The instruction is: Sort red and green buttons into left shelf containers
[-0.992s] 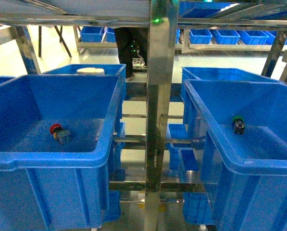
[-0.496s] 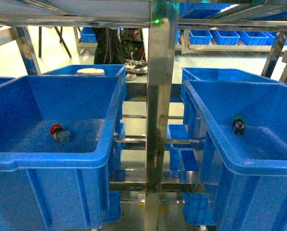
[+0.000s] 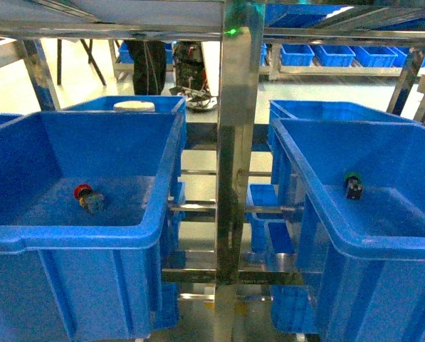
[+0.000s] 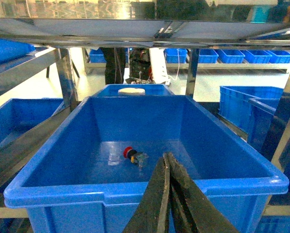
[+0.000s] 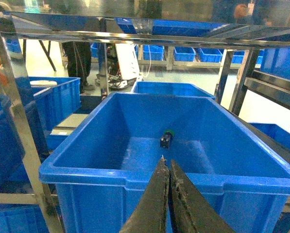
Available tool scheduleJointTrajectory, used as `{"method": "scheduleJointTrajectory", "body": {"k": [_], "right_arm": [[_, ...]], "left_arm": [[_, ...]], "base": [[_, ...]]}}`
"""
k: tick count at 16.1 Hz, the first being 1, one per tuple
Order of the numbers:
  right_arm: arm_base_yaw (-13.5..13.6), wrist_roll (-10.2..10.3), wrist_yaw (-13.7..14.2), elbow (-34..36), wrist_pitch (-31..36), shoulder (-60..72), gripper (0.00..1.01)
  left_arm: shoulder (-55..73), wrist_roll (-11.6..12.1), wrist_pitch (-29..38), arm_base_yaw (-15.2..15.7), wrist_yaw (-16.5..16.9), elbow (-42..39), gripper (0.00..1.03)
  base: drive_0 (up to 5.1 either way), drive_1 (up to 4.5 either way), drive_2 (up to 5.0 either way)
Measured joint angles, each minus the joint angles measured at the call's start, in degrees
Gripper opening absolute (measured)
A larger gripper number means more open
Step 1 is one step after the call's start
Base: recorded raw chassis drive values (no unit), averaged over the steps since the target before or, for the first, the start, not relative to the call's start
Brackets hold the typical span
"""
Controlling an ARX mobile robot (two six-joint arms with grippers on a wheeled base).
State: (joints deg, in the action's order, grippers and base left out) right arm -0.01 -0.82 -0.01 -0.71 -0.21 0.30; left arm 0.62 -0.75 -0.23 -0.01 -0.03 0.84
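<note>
The red button (image 3: 88, 198) lies on its side on the floor of the left blue bin (image 3: 27, 237), with the left gripper (image 4: 167, 160) pressed closed and empty just outside the bin's near rim. Right of the steel shelf post (image 3: 233, 142), the green button (image 3: 352, 185) rests in the right blue bin (image 3: 354, 246), where the right gripper (image 5: 164, 164) is likewise closed on nothing before the near rim.

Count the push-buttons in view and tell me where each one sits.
2. The red button lies on the floor of the left bin. The green button rests on the floor of the right bin. Other bins' interiors are hidden, so more may exist.
</note>
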Motion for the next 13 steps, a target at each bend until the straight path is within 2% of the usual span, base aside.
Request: {"method": "scheduleJointTrajectory", "body": {"k": [1, 3, 4, 5, 13], "right_arm": [[0.0, 0.0, 0.0, 0.0, 0.0, 0.0, 0.02], [0.0, 0.0, 0.0, 0.0, 0.0, 0.0, 0.02], [0.0, 0.0, 0.0, 0.0, 0.0, 0.0, 0.03], [0.0, 0.0, 0.0, 0.0, 0.0, 0.0, 0.11], [0.0, 0.0, 0.0, 0.0, -0.02, 0.0, 0.62]], "left_arm": [[0.0, -0.04, 0.02, 0.0, 0.0, 0.0, 0.02], [0.0, -0.02, 0.0, 0.0, 0.0, 0.0, 0.17], [0.0, -0.02, 0.0, 0.0, 0.0, 0.0, 0.28], [0.0, -0.02, 0.0, 0.0, 0.0, 0.0, 0.37], [0.0, -0.02, 0.0, 0.0, 0.0, 0.0, 0.88]], "base": [[0.0, 0.0, 0.0], [0.0, 0.0, 0.0], [0.0, 0.0, 0.0], [0.0, 0.0, 0.0], [0.0, 0.0, 0.0]]}}
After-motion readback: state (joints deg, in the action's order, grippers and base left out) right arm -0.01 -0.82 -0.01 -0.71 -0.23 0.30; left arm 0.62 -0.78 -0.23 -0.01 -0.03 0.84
